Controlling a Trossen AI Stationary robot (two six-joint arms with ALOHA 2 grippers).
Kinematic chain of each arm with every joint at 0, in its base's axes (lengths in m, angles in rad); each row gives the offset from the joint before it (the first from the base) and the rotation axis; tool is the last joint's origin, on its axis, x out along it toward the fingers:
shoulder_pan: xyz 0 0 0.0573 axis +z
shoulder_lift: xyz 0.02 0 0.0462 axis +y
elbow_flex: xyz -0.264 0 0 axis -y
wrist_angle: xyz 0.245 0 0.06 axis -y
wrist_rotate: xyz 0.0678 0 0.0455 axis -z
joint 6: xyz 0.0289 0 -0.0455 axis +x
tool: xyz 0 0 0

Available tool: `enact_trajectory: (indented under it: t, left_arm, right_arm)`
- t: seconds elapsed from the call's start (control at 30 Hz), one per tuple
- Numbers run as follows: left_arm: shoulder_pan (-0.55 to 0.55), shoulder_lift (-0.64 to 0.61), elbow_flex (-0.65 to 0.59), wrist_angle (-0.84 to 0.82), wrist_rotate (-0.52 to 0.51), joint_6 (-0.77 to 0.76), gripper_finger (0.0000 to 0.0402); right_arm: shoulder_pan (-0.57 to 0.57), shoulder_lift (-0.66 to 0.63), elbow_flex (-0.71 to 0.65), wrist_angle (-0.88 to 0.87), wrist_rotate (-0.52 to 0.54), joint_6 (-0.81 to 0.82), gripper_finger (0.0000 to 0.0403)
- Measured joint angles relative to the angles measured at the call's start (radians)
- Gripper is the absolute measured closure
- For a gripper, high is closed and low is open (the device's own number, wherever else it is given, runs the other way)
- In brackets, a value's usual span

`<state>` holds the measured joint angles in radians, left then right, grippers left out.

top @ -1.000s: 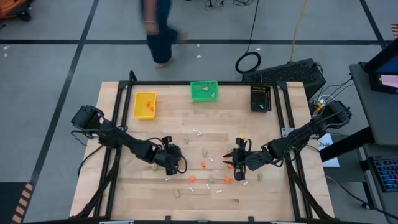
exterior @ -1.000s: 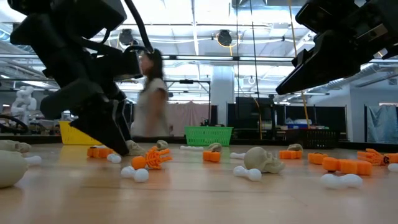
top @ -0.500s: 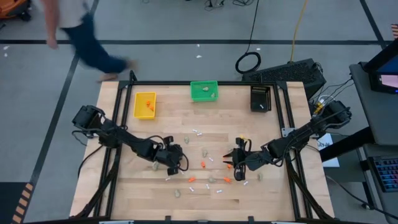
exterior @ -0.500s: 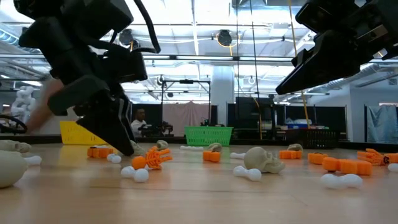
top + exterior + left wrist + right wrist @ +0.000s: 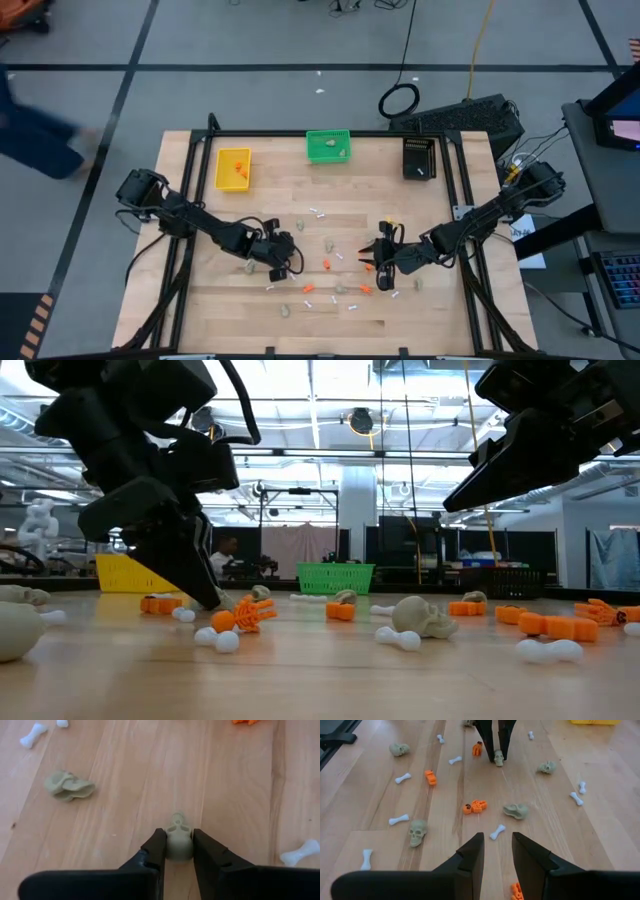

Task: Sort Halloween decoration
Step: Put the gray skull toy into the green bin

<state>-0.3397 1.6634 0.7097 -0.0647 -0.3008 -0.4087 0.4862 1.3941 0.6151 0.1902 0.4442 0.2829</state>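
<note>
Left pincer (image 5: 179,851) has narrowed onto a beige skull (image 5: 178,836) between its fingers on the worktop (image 5: 240,795); lift follows. Right pincer (image 5: 497,851) hovers, narrow, empty.

Three bins stand in a row along the table's (image 5: 200,310) upper edge: one (image 5: 233,168) upper left, one (image 5: 328,146) at top centre, one (image 5: 419,157) upper right. Small pieces (image 5: 330,266) lie scattered across the centre, between the left gripper (image 5: 281,270) and right gripper (image 5: 370,258).
</note>
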Motion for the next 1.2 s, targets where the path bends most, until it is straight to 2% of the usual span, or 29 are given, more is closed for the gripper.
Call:
enact_trajectory:
  t: [0.37, 0.57, 0.8, 1.03, 1.2]
  left_arm:
    - [-0.001, -0.014, 0.000, -0.004, 0.007, 0.050, 0.0337]
    - [-0.001, -0.065, 0.018, 0.006, 0.001, 0.111, 0.0337]
    - [-0.002, -0.173, 0.018, 0.066, -0.015, 0.286, 0.0337]
    - [0.007, -0.340, 0.018, 0.107, -0.058, 0.431, 0.0336]
    - [0.034, -0.410, 0.018, 0.151, -0.041, 0.540, 0.0336]
  right_arm:
    - [0.000, 0.000, 0.000, 0.000, 0.000, 0.000, 0.0314]
    - [0.000, 0.000, 0.000, 0.000, 0.000, 0.000, 0.0314]
    - [0.000, 0.000, 0.000, 0.000, 0.000, 0.000, 0.0314]
    - [0.000, 0.000, 0.000, 0.000, 0.000, 0.000, 0.0314]
    - [0.000, 0.000, 0.000, 0.000, 0.000, 0.000, 0.0314]
